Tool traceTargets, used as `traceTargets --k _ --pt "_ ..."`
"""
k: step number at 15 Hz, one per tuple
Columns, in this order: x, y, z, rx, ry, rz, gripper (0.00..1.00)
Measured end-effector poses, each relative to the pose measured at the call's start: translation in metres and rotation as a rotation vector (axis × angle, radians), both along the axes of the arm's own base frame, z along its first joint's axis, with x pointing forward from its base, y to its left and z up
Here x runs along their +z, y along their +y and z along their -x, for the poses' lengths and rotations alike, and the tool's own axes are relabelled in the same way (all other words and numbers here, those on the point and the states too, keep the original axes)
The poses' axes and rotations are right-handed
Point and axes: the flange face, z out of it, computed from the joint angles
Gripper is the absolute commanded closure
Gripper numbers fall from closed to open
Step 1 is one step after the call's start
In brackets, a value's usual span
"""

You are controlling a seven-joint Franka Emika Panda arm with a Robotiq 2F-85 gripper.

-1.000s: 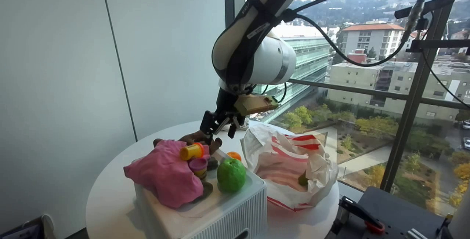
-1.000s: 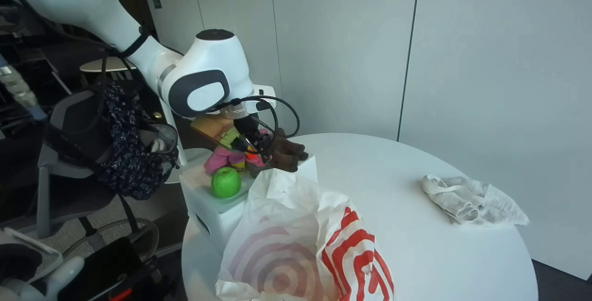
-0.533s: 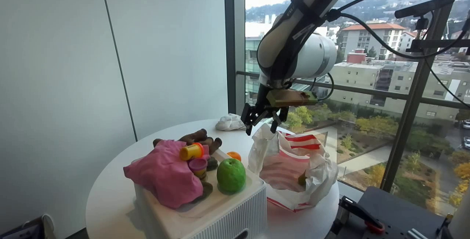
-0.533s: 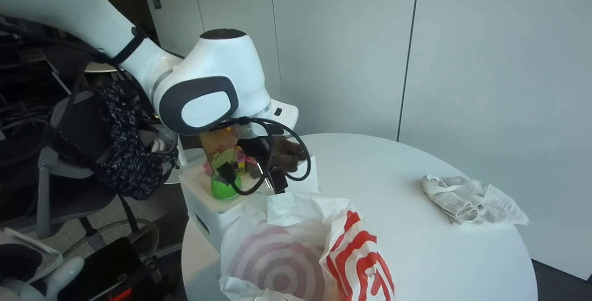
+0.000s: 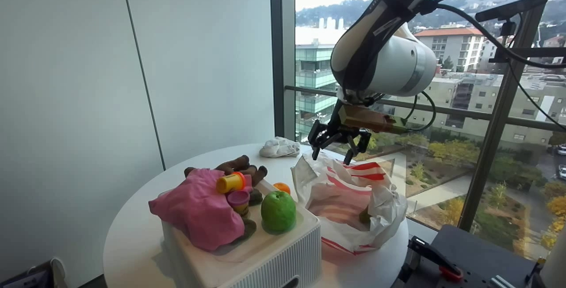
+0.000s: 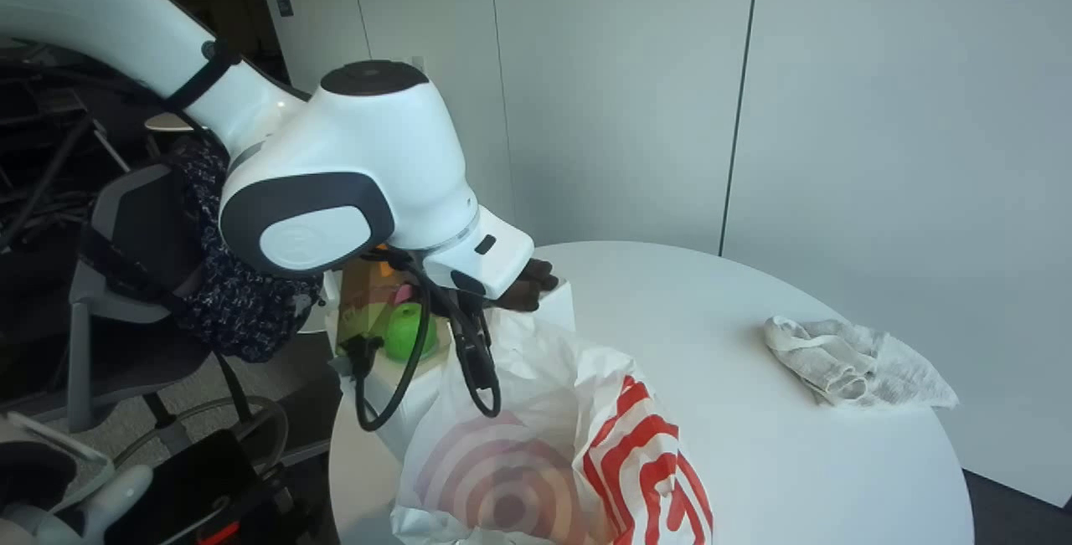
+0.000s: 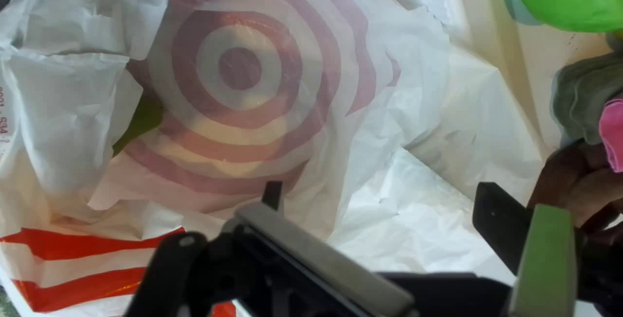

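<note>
My gripper (image 5: pixel 331 157) hangs over the back part of a white plastic bag (image 5: pixel 340 210) with red stripes. In the wrist view the jaws stand wide apart, and only the bag's crumpled white plastic (image 7: pixel 389 219) shows beyond the gap. The bag's mouth gapes, and a dark green thing (image 7: pixel 143 120) peeks out from under a fold inside. Beside the bag, a white box (image 5: pixel 283 257) carries a green fruit (image 5: pixel 278 211), a pink cloth (image 5: pixel 199 213), a yellow tub (image 5: pixel 231 182), a purple-lidded tub (image 5: pixel 239 201) and a brown object (image 6: pixel 526 285). Their undersides are partly hidden.
All this stands on a round white table (image 6: pixel 754 444). A small orange thing (image 5: pixel 281 187) shows behind the box. A crumpled white cloth (image 6: pixel 854 361) lies towards the table's edge. Window and wall panels rise behind; a chair (image 6: pixel 142 277) stands beyond the table.
My gripper has swung away from the brown object on the box to above the bag. The bag's near-box edge shifted a little and came back. Things on the box have stayed put.
</note>
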Motion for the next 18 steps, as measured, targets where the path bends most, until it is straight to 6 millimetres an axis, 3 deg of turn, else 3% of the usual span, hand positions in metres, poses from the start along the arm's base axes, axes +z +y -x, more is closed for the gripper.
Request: traceTargets --k 4,10,18 --pt "-0.021 -0.017 0.007 -0.092 0.038 -0.065 0.0" --pt "-0.082 -0.02 0.015 -0.149 0.104 -0.075 0.0" --pt "-0.16 -0.018 -0.007 -0.208 0.138 0.045 0.0"
